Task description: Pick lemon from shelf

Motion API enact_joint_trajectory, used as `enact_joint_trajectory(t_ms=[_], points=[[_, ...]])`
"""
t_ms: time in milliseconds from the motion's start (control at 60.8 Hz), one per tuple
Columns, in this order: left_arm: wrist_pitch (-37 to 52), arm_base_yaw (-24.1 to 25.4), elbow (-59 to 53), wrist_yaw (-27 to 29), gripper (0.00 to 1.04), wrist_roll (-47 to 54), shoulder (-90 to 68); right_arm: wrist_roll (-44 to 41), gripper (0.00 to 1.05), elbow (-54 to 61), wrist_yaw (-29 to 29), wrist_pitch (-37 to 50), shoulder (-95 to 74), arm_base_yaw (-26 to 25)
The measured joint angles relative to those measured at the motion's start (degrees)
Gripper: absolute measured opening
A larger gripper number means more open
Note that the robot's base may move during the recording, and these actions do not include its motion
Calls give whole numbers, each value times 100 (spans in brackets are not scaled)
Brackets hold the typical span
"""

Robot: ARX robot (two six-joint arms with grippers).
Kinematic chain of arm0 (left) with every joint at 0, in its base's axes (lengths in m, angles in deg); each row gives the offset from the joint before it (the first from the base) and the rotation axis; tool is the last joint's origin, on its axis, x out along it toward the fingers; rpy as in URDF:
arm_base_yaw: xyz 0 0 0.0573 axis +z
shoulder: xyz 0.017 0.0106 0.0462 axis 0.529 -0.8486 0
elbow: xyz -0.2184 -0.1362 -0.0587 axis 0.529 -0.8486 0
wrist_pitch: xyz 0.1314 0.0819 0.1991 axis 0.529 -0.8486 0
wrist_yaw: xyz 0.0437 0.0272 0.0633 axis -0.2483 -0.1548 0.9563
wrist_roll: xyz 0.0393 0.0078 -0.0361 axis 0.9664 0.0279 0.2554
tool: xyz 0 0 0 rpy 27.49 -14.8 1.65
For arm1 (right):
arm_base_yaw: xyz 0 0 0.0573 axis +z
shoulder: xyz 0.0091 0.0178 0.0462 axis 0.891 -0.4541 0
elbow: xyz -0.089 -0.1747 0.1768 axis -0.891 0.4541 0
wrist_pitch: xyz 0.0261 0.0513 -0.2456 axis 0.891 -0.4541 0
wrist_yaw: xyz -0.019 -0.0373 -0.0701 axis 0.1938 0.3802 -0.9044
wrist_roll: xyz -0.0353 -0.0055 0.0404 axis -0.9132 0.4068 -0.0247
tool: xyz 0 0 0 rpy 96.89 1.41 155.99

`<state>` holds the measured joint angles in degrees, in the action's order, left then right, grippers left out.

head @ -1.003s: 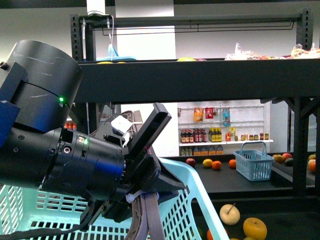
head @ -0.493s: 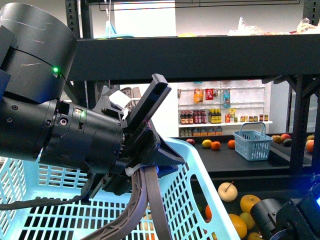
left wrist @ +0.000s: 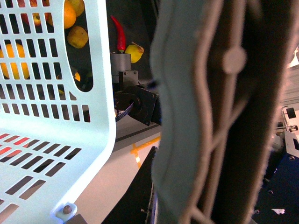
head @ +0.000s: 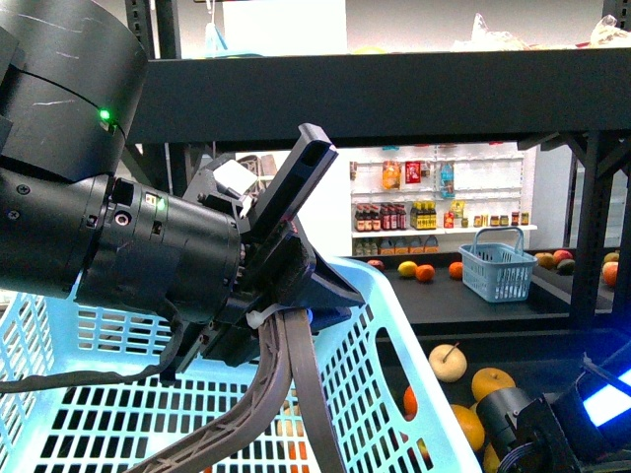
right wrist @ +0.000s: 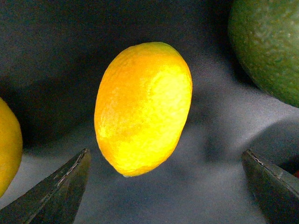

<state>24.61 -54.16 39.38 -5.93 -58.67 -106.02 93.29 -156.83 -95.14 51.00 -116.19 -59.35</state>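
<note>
Over on the left, the left gripper (head: 311, 236) carries the pale blue basket (head: 389, 389) by its grey-brown handle (head: 281, 374). The handle hangs from the jaws, but from where I stand I cannot tell whether they are clamped on it or it is only hooked over them. The left wrist view shows that handle up close and the basket's slotted wall, with fruit and a red chili beyond.

Behind and above runs the black shelf (head: 394, 99), with loose fruit on a lower tier towards the right. Low at the right, the right arm (head: 537, 434) reaches down to that tier.

Its wrist camera shows why: the lemon (right wrist: 142, 109) lies on the dark tray, between a yellow fruit (right wrist: 7, 140) on one side and a green fruit (right wrist: 266, 46) on the other, touching neither. The right gripper (right wrist: 164, 161) is spread wide, its two fingertips either side of the lemon's near end and short of it, nothing held.

I'd call this the approach, lined up but not yet around the fruit. The next move seems to call for a short push forward until the fingers flank the lemon's middle, then a gentle close, minding the neighbours and the rounded skin, which could roll or squirt out.
</note>
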Motion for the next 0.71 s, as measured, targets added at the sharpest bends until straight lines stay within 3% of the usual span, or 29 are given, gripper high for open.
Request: enact_joint_trajectory(t_ms=[559, 707], points=[[0, 0, 0, 2, 13, -2, 0, -50, 97, -417, -68, 433, -505, 17], [0, 0, 0, 4, 13, 0, 0, -96, 82, -365, -70, 675, -507, 17]])
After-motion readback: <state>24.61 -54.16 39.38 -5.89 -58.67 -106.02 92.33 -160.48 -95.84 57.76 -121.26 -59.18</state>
